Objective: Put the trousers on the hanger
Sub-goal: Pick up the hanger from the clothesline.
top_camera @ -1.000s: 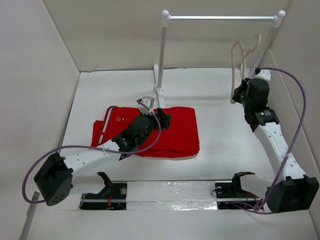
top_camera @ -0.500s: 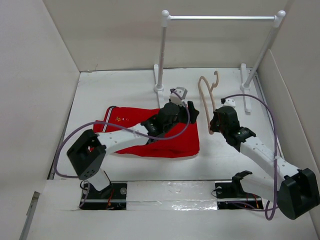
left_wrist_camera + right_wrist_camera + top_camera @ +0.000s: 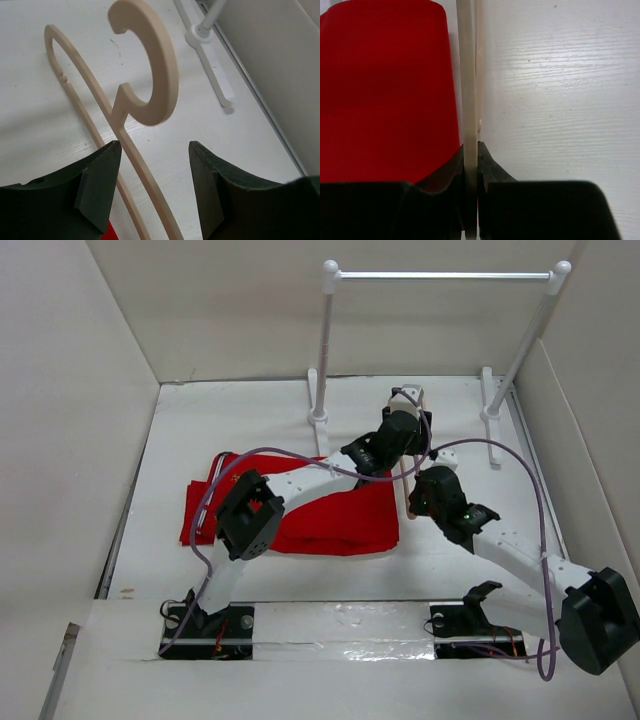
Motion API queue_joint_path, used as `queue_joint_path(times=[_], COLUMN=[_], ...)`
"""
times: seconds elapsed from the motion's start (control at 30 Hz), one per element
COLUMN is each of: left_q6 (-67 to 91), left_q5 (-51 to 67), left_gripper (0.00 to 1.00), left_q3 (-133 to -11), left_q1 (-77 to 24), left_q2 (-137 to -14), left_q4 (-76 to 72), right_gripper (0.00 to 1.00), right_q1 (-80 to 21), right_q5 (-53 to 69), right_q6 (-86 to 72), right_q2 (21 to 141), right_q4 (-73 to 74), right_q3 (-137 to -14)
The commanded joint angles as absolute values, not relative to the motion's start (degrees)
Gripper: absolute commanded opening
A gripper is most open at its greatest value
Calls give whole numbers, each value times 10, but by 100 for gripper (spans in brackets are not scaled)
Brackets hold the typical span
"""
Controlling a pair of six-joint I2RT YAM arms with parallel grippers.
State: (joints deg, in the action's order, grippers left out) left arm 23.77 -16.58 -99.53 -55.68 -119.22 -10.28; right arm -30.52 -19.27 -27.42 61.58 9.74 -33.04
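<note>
Right tool (image 3: 471, 150) pinches the hanger (image 3: 468, 60), hook pointing toward the rack (image 3: 445, 275).

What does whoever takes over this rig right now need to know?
Right gripper: shut on the straight bar of the thin pale beige wooden hanger.
Left gripper: open, the hanger's arm showing between its fingers just below the hook, not gripped.
Bright red folded cloth trousers: flat on the table, no gripper on them, hanger at their right edge.
Done: hanger in hand beside the trousers.
Left: get the trousers onto the hanger.
</note>
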Motion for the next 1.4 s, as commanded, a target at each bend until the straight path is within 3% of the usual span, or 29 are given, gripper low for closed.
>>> queue_joint_path(times=[0.0, 0.2, 0.4, 0.67, 0.77, 0.8, 0.87, 0.97, 1.2, 1.3, 1.37], left_q6=[234, 216, 217, 226, 234, 236, 248, 264, 339, 373, 397], left_q5=[-218, -240, -253, -236, -231, -230, -230, -222, -172, -164, -167], left_gripper=[53, 53, 45, 25, 5, 0, 0, 0, 0, 0, 0], left_q3=[-1046, -1070, -1107, -1100, -1090, -1085, -1056, -998, -849, -792, -749], left_q1=[-545, -540, -540, -534, -534, -534, -534, -534, -534, -534, -540], left_q2=[-1212, -1247, -1282, -1282, -1282, -1281, -1269, -1238, -1147, -1112, -1088], left_q4=[-62, -69, -72, -103, -105, -108, -120, -157, -283, -329, -353], right_gripper=[0, 0, 0, 0, 2, 7, 12, 27, 72, 83, 84], right_q1=[-315, -309, -309, -322, -323, -323, -323, -328, -328, -328, -322], right_q5=[-195, -177, -167, -168, -178, -179, -185, -185, -179, -168, -150], right_q6=[-265, -262, -266, -278, -279, -279, -282, -283, -287, -275, -267], right_q2=[592, 576, 552, 545, 534, 530, 521, 507, 452, 422, 409], right_q4=[71, 76, 84, 91, 99, 102, 108, 115, 141, 162, 177], right_q3=[-323, -318, -309, -301, -302, -304, -303, -301, -304, -319, -327])
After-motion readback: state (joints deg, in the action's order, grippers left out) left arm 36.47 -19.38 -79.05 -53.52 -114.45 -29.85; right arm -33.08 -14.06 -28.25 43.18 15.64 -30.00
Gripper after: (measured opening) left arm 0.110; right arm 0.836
